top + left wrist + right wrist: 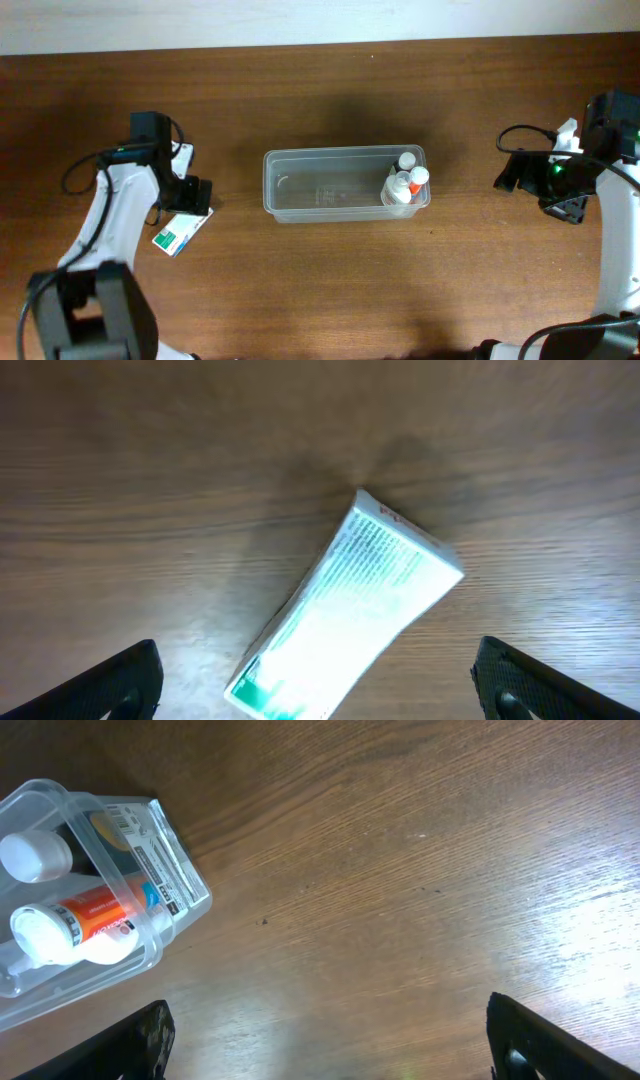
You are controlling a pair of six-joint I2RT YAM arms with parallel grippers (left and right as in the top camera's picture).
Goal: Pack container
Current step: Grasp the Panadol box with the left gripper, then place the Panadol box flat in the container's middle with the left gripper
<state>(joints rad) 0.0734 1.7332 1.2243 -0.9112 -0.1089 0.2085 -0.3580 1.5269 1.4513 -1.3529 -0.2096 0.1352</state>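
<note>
The clear plastic container (300, 185) stands mid-table with small white-capped bottles (404, 182) at its right end. The right wrist view shows that end (165, 870) with the bottles (70, 920) inside. A white and green packet (181, 234) lies flat on the table at the left; it also shows in the left wrist view (350, 610). My left gripper (188, 195) is open and hovers over the packet, fingers (320, 685) wide on either side of it. My right gripper (515, 172) is open and empty at the far right, well away from the container, fingers (330, 1040) over bare wood.
The table is dark brown wood. Cables run from both arms near the left (75, 175) and right (520, 135) sides.
</note>
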